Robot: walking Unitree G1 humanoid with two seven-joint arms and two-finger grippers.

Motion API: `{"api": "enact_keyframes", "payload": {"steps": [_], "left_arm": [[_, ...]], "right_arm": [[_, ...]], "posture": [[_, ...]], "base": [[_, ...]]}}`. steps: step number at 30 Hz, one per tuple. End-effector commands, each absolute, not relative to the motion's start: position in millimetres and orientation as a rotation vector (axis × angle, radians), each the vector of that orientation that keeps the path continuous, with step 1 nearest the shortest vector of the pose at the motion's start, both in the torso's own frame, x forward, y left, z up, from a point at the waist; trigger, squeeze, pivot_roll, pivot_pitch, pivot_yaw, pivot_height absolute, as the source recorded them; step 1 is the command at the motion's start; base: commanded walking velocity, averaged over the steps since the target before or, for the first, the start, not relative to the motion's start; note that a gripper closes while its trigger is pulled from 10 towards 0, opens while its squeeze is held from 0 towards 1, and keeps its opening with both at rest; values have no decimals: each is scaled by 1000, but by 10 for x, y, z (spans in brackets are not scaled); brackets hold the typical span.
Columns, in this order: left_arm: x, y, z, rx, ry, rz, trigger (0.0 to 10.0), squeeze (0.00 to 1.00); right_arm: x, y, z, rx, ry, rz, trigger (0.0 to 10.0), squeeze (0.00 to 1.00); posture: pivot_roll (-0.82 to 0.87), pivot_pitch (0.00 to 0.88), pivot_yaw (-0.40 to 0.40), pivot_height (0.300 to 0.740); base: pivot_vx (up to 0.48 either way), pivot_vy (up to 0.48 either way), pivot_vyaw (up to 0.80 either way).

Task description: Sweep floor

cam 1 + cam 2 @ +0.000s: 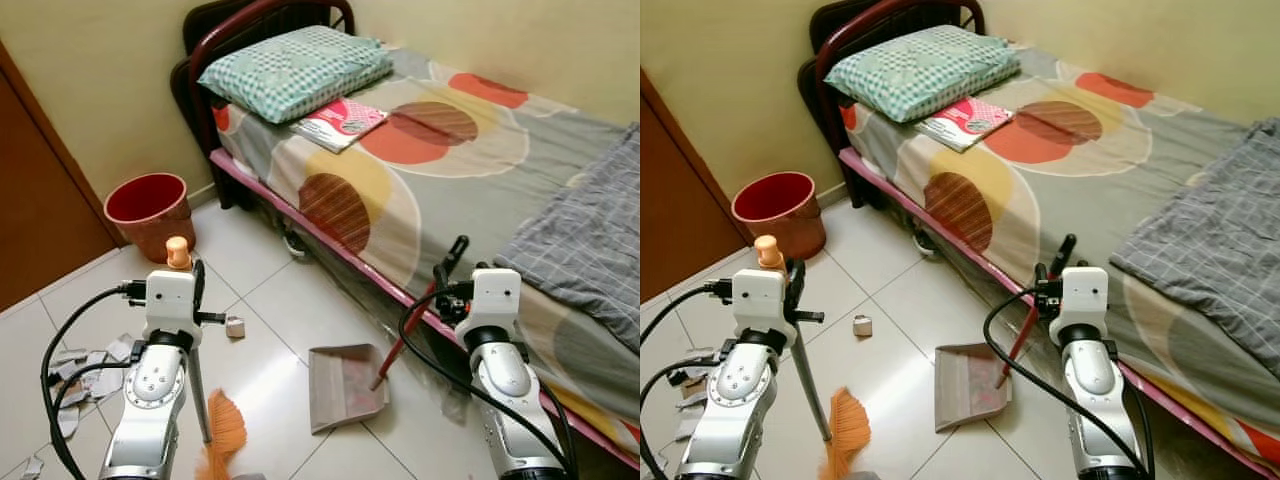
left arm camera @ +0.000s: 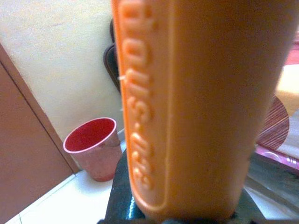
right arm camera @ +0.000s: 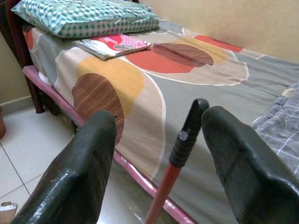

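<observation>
My left gripper (image 1: pixel 193 280) is shut on the orange grip (image 2: pixel 196 107) of a broom, just below its top end (image 1: pixel 178 250). The broom's metal shaft runs down to orange bristles (image 1: pixel 225 425) resting on the tiled floor. A grey-pink dustpan (image 1: pixel 345 385) lies on the floor beside the bed, its red handle (image 1: pixel 398 345) slanting up to a black grip (image 3: pixel 189 128). My right gripper (image 3: pixel 161 116) is open, with that black grip standing between its fingers (image 3: pixel 88 158), nearer one of them and not clamped.
Torn paper scraps (image 1: pixel 90 362) lie on the floor at the left, and a small scrap (image 1: pixel 235 326) sits near the broom. A red bin (image 1: pixel 150 212) stands by the wall beside a brown door (image 1: pixel 35 215). The bed (image 1: pixel 440 170) and its pink rail (image 1: pixel 330 250) border the right side.
</observation>
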State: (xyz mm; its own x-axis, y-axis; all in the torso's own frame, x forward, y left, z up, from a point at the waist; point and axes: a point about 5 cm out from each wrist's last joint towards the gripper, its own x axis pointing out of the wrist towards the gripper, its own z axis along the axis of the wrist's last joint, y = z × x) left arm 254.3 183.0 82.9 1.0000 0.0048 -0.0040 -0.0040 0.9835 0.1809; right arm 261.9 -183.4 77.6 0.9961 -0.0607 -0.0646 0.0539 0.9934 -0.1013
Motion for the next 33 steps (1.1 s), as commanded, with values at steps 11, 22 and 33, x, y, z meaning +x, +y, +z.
{"api": "enact_keyframes", "payload": {"steps": [11,22,33], "left_arm": [[2570,1833,876,205,-18,-1,10000,0],[2569,1816,884,189,-28,-6,10000,0],[2549,1771,884,177,-33,-26,10000,0]], "right_arm": [[2615,-1816,808,-131,42,-47,10000,0],[2683,-1784,941,-206,-27,-30,10000,0],[2794,-2012,1088,-312,-79,-150,10000,0]], "posture": [[-52,0,22,740],[-51,0,23,740],[-45,0,24,740]], "base": [[303,277,0],[195,165,0],[0,0,0]]}}
